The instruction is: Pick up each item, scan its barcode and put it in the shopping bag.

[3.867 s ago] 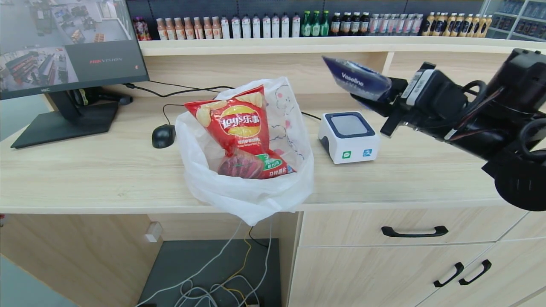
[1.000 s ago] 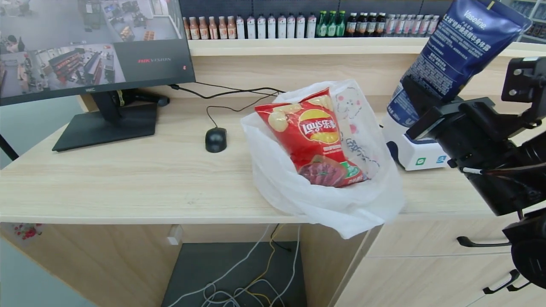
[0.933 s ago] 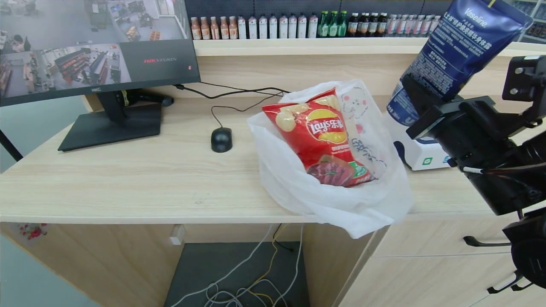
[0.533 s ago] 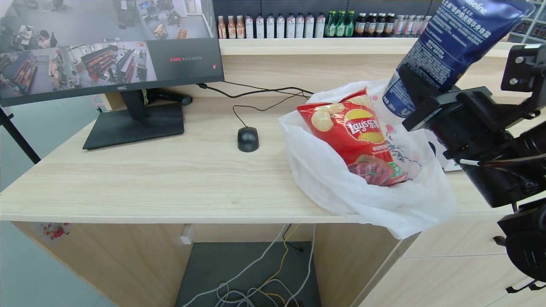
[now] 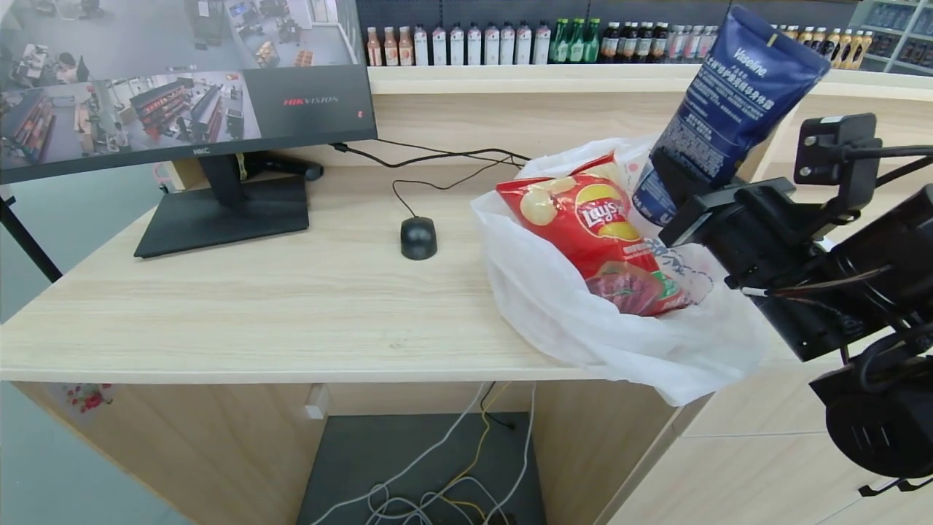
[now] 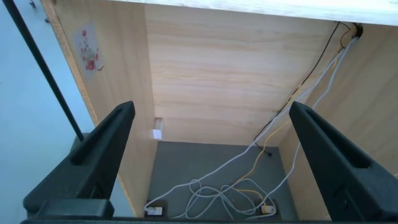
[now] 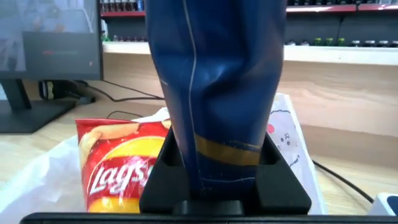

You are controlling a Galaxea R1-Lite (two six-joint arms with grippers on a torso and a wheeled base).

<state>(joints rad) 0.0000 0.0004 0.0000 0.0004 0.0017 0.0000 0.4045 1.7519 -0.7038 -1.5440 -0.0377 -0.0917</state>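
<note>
You are at a shop's checkout counter (image 5: 291, 306); bottled drinks (image 5: 503, 45) line the shelf (image 5: 525, 71) behind; a monitor (image 5: 182, 80) shows store camera feeds.

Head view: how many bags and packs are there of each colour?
Red: 1, the chips
Blue: 1, the pouch in the right claw
White: 1, the shopping bag
Total: 3

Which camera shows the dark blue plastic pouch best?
Head view: the whole dark blue plastic pouch, from the right gripper to its top. Right wrist view crops it close. Left wrist view faces floor cables.
</note>
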